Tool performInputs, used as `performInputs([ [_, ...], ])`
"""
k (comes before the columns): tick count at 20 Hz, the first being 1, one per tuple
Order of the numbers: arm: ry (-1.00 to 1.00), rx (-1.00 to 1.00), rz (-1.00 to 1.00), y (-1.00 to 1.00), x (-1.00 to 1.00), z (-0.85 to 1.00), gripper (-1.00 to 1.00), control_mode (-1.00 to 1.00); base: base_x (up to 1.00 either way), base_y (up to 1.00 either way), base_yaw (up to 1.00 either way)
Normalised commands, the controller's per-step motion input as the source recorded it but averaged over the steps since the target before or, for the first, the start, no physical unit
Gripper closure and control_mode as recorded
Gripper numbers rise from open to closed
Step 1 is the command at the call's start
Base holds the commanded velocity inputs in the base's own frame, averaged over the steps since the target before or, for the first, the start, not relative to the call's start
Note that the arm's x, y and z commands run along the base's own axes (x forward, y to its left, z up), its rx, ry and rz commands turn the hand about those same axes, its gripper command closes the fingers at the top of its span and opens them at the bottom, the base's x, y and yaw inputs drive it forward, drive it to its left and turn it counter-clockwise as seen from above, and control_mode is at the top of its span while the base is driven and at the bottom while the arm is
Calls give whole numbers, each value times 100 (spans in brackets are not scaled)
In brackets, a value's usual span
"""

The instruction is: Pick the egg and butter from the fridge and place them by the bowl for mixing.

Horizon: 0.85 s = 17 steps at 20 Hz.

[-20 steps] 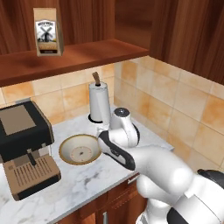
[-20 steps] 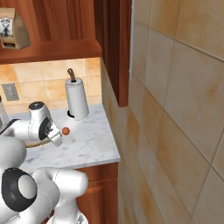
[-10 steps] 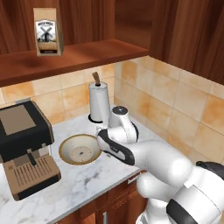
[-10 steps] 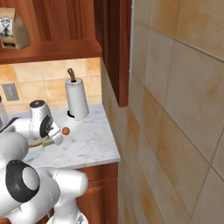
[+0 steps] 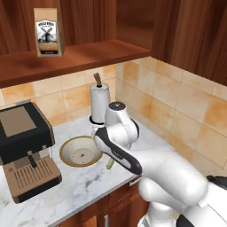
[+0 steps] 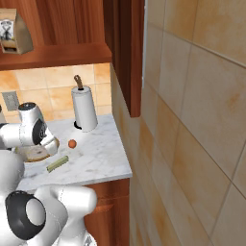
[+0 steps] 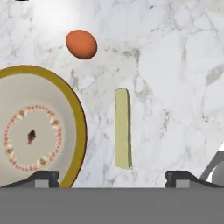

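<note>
Bowl cut off by hand view's left edge and lower band. In left base view, butter mostly hidden behind arm; in right base view, bowl largely hidden behind arm. Coffee bag clipped at left edge.

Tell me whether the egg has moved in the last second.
No. The egg lies where it did, just in front of the towel roll.

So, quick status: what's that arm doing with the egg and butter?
Tool open, holding nothing. Butter flat on counter beside bowl; egg close by. Nothing in the way.
</note>
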Motion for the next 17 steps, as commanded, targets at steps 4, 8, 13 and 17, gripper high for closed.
performInputs([
  [4, -2, 0, 1, 63, -100, 28, -100, -100, 0, 0, 0],
  [8, -41, -4, 0, 13, -100, 1, -100, -100, 0, 0, 0],
  [13, -20, 1, -8, -5, -55, -2, -100, -100, 0, 0, 0],
  [17, -41, -24, 0, 29, -49, 1, -100, -100, 0, 0, 0],
])
